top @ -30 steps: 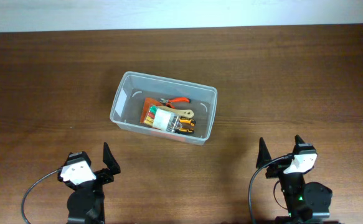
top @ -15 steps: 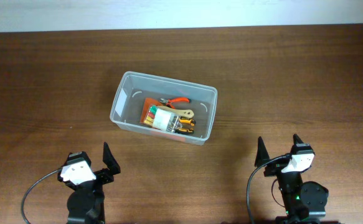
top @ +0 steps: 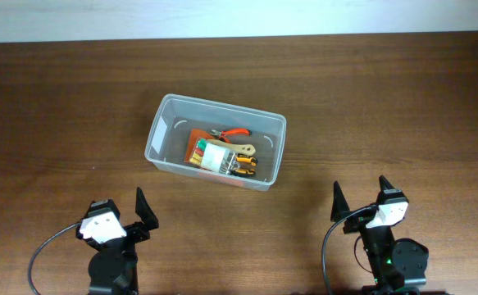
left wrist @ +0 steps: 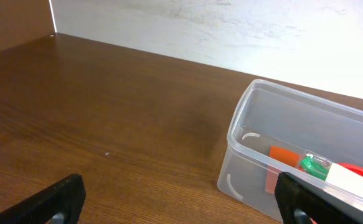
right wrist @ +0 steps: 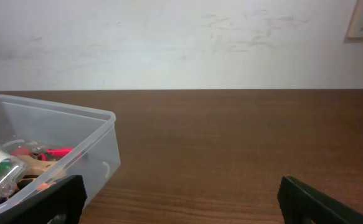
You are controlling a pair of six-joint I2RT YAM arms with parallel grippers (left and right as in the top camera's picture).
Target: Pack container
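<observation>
Left gripper (left wrist: 181,204): jaws wide apart, nothing in them, both fingertips clear of the tabletop (top: 402,98) as far as the wrist view shows. Right gripper (right wrist: 190,202): same, jaws spread wide and empty. Both sit on the robot side of the container (top: 171,135), well apart from it, left one off its left end, right one off its right end. Container rests flat on the tabletop, slightly skewed, open top. Inside it, toward its right half: orange-handled pliers (top: 237,133), a small white box (top: 211,154) with coloured pieces, a yellow-black tool (top: 247,167) beside the box.
</observation>
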